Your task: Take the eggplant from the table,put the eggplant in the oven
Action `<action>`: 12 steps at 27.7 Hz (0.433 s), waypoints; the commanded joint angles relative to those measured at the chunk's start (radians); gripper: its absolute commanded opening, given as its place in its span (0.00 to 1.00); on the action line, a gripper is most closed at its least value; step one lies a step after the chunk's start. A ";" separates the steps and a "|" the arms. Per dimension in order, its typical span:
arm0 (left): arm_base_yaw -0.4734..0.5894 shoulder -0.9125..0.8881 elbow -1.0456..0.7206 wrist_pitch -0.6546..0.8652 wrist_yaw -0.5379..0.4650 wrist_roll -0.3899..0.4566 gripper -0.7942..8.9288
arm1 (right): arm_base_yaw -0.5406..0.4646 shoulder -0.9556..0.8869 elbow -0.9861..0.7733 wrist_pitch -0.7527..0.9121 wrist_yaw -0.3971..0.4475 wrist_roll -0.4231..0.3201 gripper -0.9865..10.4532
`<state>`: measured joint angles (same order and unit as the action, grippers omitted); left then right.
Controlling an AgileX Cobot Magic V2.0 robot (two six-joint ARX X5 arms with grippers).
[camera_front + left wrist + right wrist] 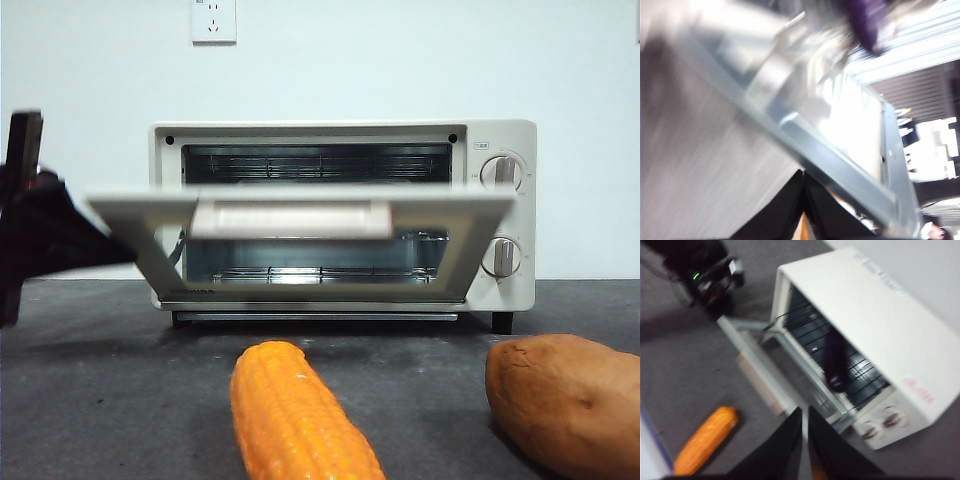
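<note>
The oven (345,215) stands at the back of the table (120,400) with its door (300,215) partway down, slanting up from its hinge in the front view and blurred; the beige handle (292,218) runs across its middle. The eggplant (836,360) lies inside the oven on the wire rack (860,372), seen in the right wrist view as a dark purple shape reaching from deep in the cavity toward the opening; the left wrist view shows a purple smear (865,22) beyond the door frame that looks like the same eggplant, though the blur is heavy.

The left gripper (804,200) has its two black jaws pressed together with no gap between them and nothing held; it sits just below the door's edge, close enough that contact cannot be told from the blur. In the front view a dark arm (40,235) enters from the left edge beside the door's left corner; in the right wrist view the same arm (705,275) shows by the door's far end.

The right gripper (805,440) hangs above the table in front of the oven, jaws closed to a thin slit, gripping nothing.

An orange corn cob (295,415) lies on the table in front of the oven; a brown sweet potato (565,400) lies to its right, apart from it.
</note>
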<state>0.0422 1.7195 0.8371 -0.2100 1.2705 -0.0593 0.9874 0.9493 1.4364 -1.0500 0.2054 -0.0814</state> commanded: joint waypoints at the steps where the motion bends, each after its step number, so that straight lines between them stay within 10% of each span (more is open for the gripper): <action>1: 0.011 0.013 0.115 0.025 0.069 -0.111 0.09 | 0.012 0.010 -0.021 -0.001 -0.033 0.052 0.09; 6: 0.013 0.010 0.306 0.015 0.086 -0.242 0.09 | 0.011 0.010 -0.122 0.016 -0.040 0.056 0.09; 12: 0.002 -0.124 0.432 -0.116 -0.212 -0.212 0.09 | 0.006 0.010 -0.282 0.075 0.103 0.037 0.09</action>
<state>0.0422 1.6230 1.2369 -0.3401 1.1236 -0.2901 0.9859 0.9512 1.1519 -0.9894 0.2756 -0.0448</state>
